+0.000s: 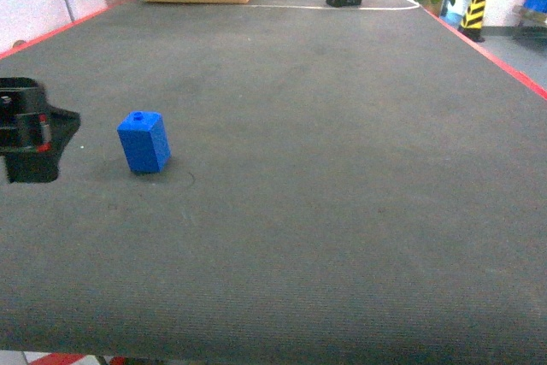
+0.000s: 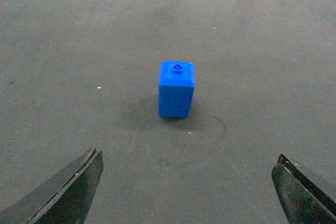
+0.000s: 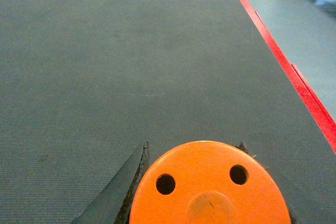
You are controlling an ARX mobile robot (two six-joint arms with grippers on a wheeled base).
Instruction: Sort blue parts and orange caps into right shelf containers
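Boxy blue part (image 2: pixel 176 88) on ribbed mat; round orange cap (image 3: pixel 210 184) between right jaws.

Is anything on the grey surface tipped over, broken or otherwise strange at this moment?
Nothing stands out. The blue part stands upright on the grey surface, stud on top, whole. The left gripper is open, apart from it. The right gripper holds an orange cap, which looks undamaged.

The right hand (image 3: pixel 191 182) grips an orange cap (image 3: pixel 210 187), its holed flat top facing the camera, above the dark grey counter (image 3: pixel 131 66) with a red edge stripe (image 3: pixel 283 61).
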